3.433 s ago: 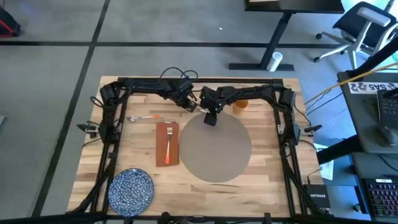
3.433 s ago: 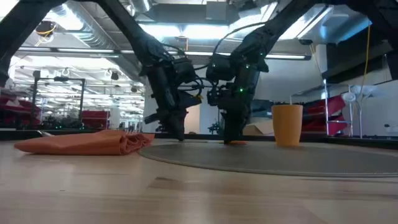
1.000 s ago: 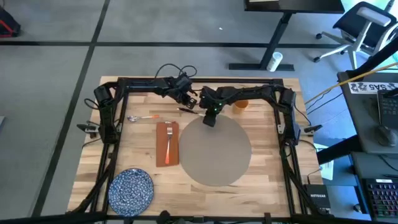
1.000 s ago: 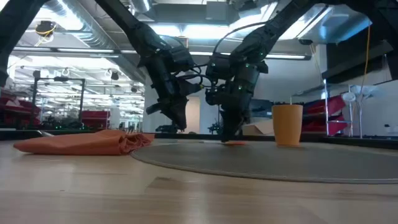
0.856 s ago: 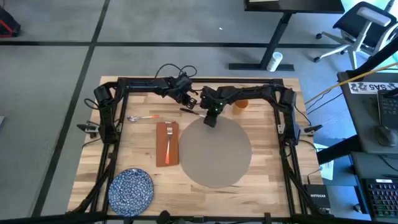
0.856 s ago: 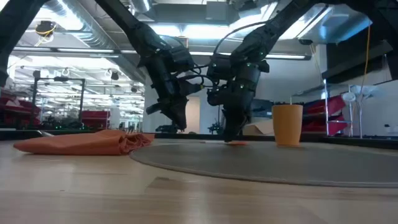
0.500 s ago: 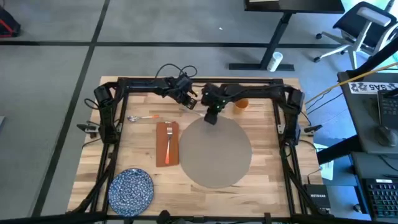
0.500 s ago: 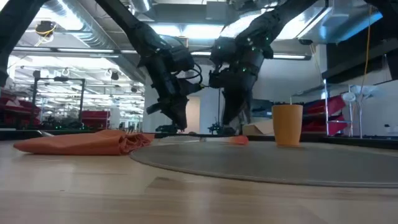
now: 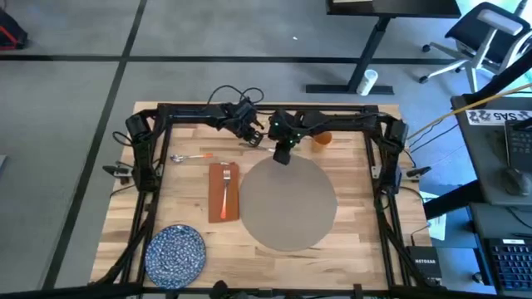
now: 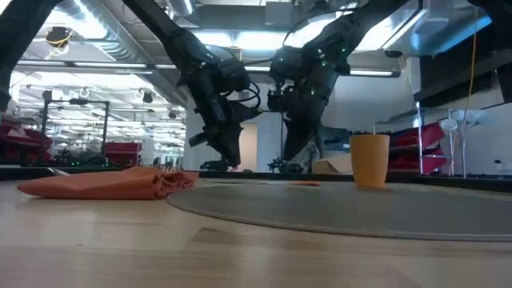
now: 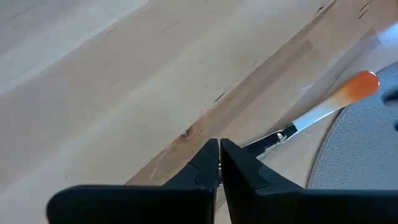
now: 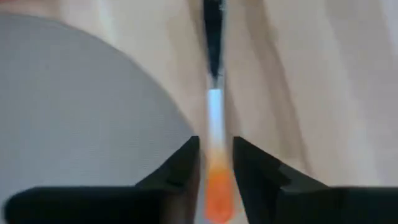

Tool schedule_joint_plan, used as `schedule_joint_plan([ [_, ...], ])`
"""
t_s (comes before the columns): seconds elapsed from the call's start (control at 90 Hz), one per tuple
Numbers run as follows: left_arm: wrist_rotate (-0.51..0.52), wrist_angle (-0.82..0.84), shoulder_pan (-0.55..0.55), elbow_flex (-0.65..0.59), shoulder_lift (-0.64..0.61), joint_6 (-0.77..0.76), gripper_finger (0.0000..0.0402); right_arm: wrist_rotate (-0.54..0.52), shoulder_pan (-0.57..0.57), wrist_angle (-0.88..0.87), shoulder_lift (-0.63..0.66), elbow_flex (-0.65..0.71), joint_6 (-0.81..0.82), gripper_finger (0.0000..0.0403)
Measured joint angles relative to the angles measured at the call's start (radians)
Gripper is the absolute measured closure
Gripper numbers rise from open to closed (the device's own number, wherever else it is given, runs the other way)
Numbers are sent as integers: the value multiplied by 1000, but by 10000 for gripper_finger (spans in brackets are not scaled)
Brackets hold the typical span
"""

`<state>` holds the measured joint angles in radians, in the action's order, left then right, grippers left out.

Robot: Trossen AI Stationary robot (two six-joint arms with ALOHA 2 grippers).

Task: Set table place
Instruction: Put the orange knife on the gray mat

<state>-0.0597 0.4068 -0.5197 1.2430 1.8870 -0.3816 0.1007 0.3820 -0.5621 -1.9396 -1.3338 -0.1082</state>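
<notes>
1. Large flat round grey-beige placemat point(image 9: 287, 203): centre of the light wooden plank table point(image 9: 349, 249), lying flat, nothing on top.
2. Right gripper point(image 9: 282, 155): over the placemat's far rim, lifted clear of the surface in the low view. Fingers point(image 12: 186, 163) narrowly apart, holding nothing.
3. Directly below that gap: orange end of a slim utensil with orange handle and silver shaft point(image 12: 215, 118), flat on the wood, just beside the placemat's edge. Not touched by the fingers as far as visible.
4. Left gripper point(image 9: 251, 139): over bare wood just beyond the placemat's far-left rim, also lifted off the table. Fingers point(image 11: 202, 165) pressed together, nothing seen between them. Dark tip of the same utensil close in front of those fingertips; contact not clear.
5. Grippers close to each other, utensil lying between them.
6. Orange cup point(image 9: 322, 139): upright on the wood, near the placemat's far-right rim, just beside the right arm.
7. Rust-red rectangular napkin point(image 9: 223, 191): left of the placemat, just apart from it, with an orange-handled fork point(image 9: 225, 187) lying along it.
8. Orange-handled spoon point(image 9: 189, 156): on the wood beyond the napkin, left of the left gripper.
9. Blue speckled round plate point(image 9: 175, 252): near-left corner, well apart from the placemat.
10. No obstruction over the placemat apart from the right gripper at its rim.
</notes>
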Motion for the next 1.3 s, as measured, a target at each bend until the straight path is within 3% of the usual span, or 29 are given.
schedule_joint_plan([
  [0.211, -6, 24, 33, 0, 0, 24, 402, 19, -2, -22, -56, 1, 26, 268],
  [0.789, 5, 41, 62, -43, 0, 22, 402, 24, -2, -6, -103, -2, 28, 271],
  [0.9, 5, 23, 62, -43, 0, 18, 402, 23, -1, -2, -104, -2, 26, 295],
  [1.078, 5, 20, 62, -43, 0, 17, 402, 25, 2, 5, -105, -3, 24, 390],
  [1.3, 5, 20, 62, -43, 0, 16, 402, 53, 21, 4, -105, -2, 52, 401],
])
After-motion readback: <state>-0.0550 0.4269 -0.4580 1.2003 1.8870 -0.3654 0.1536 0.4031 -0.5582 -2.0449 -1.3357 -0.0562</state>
